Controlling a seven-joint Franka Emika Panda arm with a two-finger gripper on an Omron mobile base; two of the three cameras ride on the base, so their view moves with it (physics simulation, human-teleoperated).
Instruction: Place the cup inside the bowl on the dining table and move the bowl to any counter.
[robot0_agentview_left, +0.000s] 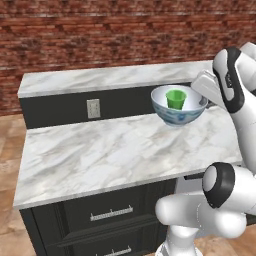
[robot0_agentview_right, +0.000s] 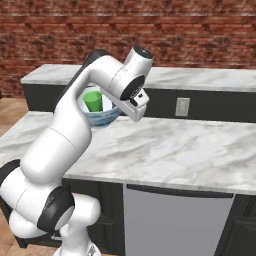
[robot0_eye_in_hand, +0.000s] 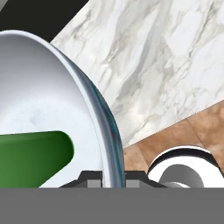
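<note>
we see a bright green cup (robot0_agentview_left: 176, 99) in a white, blue-patterned bowl (robot0_agentview_left: 178, 116); grey-veined marble counter (robot0_agentview_left: 115, 150).

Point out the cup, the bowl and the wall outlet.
cup (robot0_agentview_left: 176, 99), left base view, its green side wall.
bowl (robot0_agentview_left: 178, 116), left base view, its blue-patterned outer wall.
wall outlet (robot0_agentview_left: 93, 108), left base view, the plate's middle.

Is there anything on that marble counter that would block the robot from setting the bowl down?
Nothing visible does. The bowl, with the green cup inside, is held by its rim in the claw just above the counter, and the marble beneath and around it is bare.
</note>
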